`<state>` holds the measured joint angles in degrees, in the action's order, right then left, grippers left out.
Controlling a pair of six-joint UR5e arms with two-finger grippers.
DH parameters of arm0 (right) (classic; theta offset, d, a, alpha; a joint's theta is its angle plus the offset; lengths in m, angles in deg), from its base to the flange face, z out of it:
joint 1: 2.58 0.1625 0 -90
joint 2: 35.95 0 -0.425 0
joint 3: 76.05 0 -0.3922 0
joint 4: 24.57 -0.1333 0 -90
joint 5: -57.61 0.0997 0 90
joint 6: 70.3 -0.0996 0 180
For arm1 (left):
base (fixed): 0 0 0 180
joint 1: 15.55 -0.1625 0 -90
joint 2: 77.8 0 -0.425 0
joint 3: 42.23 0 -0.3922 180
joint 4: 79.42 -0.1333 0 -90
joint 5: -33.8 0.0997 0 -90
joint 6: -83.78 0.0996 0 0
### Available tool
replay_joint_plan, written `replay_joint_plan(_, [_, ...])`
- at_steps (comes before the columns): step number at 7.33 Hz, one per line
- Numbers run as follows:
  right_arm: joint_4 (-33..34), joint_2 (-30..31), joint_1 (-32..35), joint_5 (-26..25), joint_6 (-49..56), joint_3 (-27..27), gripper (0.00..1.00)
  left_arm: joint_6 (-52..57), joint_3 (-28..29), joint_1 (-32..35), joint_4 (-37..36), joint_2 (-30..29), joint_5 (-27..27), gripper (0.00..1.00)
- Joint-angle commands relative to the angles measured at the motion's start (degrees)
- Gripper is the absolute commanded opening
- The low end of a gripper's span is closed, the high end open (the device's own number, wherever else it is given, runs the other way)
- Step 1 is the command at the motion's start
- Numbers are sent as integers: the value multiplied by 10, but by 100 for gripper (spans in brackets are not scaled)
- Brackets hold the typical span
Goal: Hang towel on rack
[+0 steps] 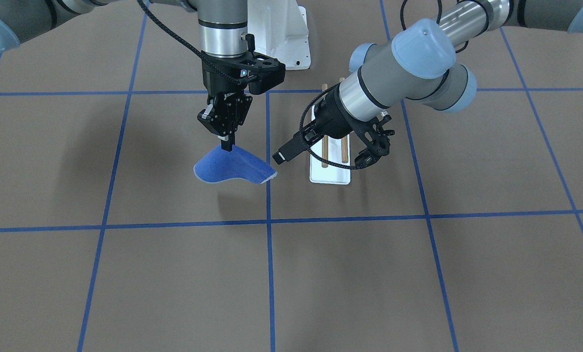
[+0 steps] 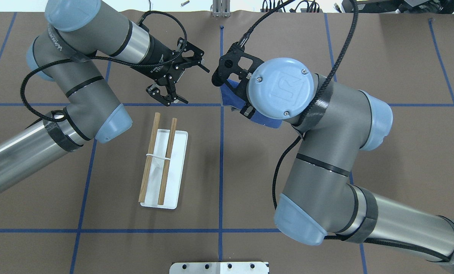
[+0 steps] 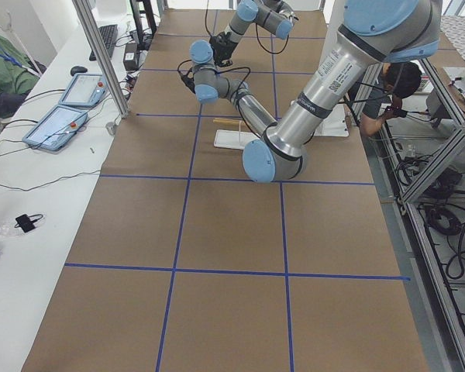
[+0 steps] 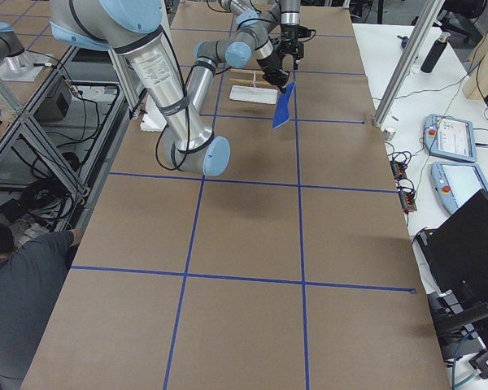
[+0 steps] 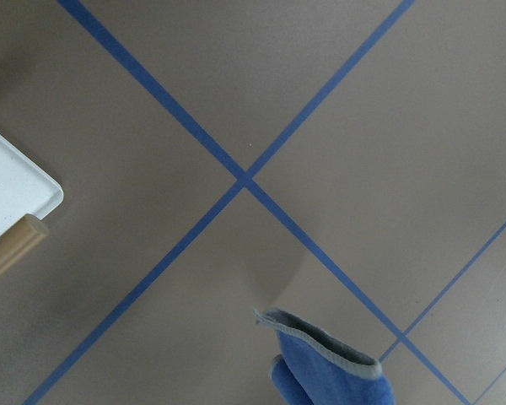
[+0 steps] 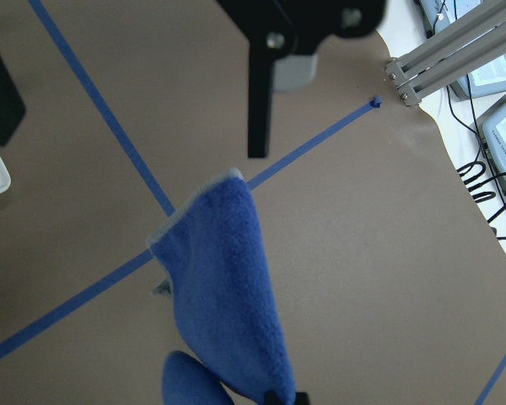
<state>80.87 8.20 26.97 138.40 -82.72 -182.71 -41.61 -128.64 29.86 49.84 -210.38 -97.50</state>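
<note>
My right gripper (image 1: 227, 145) points down at a tilt and is shut on the top of the royal-blue towel (image 1: 235, 166). The towel hangs folded above the table. It also shows in the right wrist view (image 6: 228, 287) and partly under the right wrist in the overhead view (image 2: 230, 95). The rack (image 2: 178, 160) has a white base and two wooden dowels (image 2: 168, 160). It stands on the table apart from the towel and also shows in the front view (image 1: 329, 175). My left gripper (image 2: 190, 85) is open and empty, tilted, between rack and towel. In the front view it (image 1: 293, 146) is above the rack.
The white bolted robot pedestal (image 1: 281, 34) stands behind the rack. A metal plate (image 2: 219, 267) lies at the robot-side table edge. Blue tape lines cross the brown table. Tablets (image 4: 449, 134) and frame posts (image 4: 407, 57) stand on the operators' side.
</note>
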Motion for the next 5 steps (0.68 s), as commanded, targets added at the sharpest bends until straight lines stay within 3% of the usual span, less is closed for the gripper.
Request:
replay_joint_plan(1, [6, -14, -9, -10, -7, 7, 0, -14, 5, -15, 2, -11, 52, 97])
replay_joint_plan(3, [7, -14, -24, -22, -16, 5, 0, -14, 11, -16, 3, -11, 55, 94])
replay_joint_plan(4, [7, -16, -26, -25, -21, 6, 0, -14, 11, -17, 6, -11, 55, 76])
replay_joint_plan(5, [7, -19, -27, -25, -21, 5, 0, -14, 10, -22, 8, -12, 55, 45])
